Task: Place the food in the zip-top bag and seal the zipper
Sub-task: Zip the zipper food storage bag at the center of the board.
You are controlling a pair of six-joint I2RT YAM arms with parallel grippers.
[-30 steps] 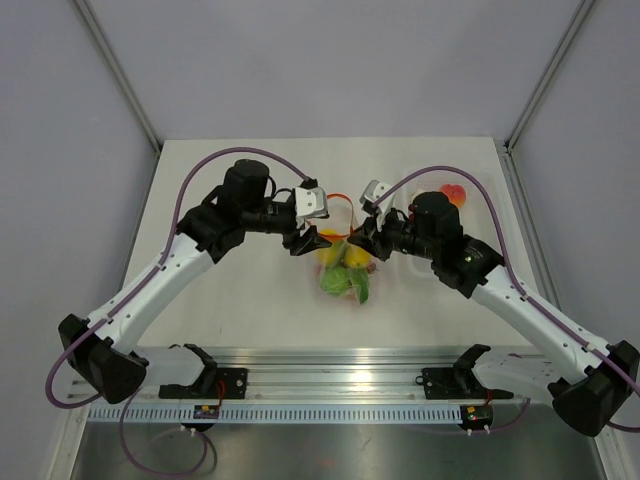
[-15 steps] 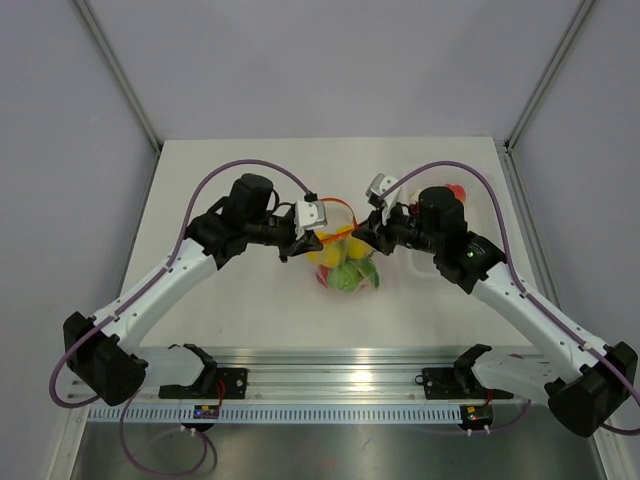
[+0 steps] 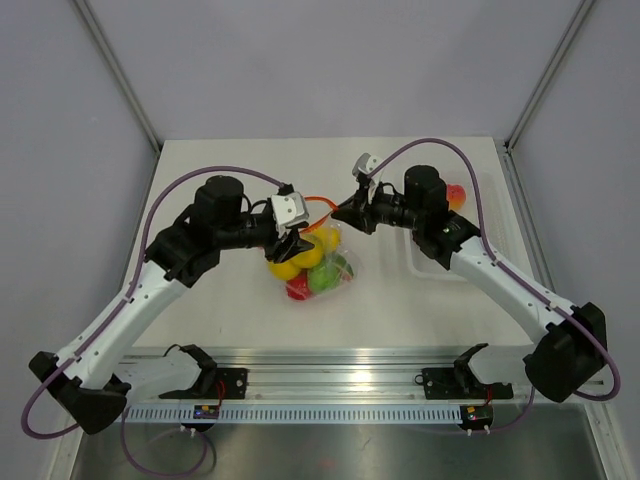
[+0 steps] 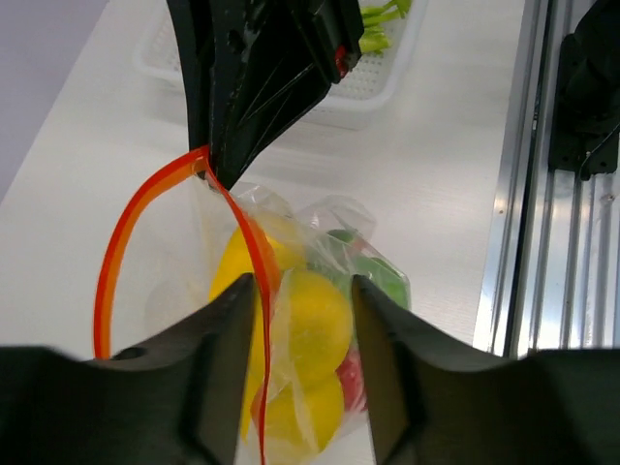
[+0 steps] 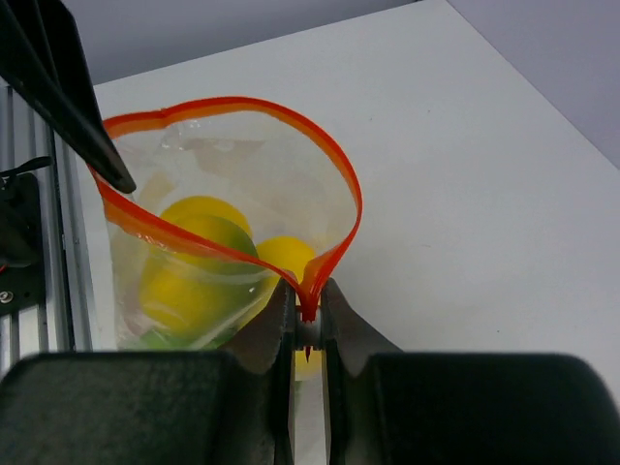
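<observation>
Lower centre, top view: zip-top bag (image 3: 318, 270) bulges with food: yellow lemons (image 3: 300, 255), a green piece (image 3: 330, 275), something red (image 3: 298, 290) at the bottom.

Left gripper (image 4: 300, 291), bottom of its wrist view: jaws apart, astride the bag top, strip running just inside one finger. No clamp seen.

Right gripper (image 5: 308, 305), bottom centre of its view: jaws together on one end of the zipper (image 5: 232, 105). Strip stands as a wide open loop.

Farther right: white tray (image 4: 383, 82) holds a green stalky piece (image 4: 378, 17). A red round fruit (image 3: 455, 193) lies by the right arm.

Judgement: loading mostly done, though those two pieces may need bagging. Sealing not begun.
</observation>
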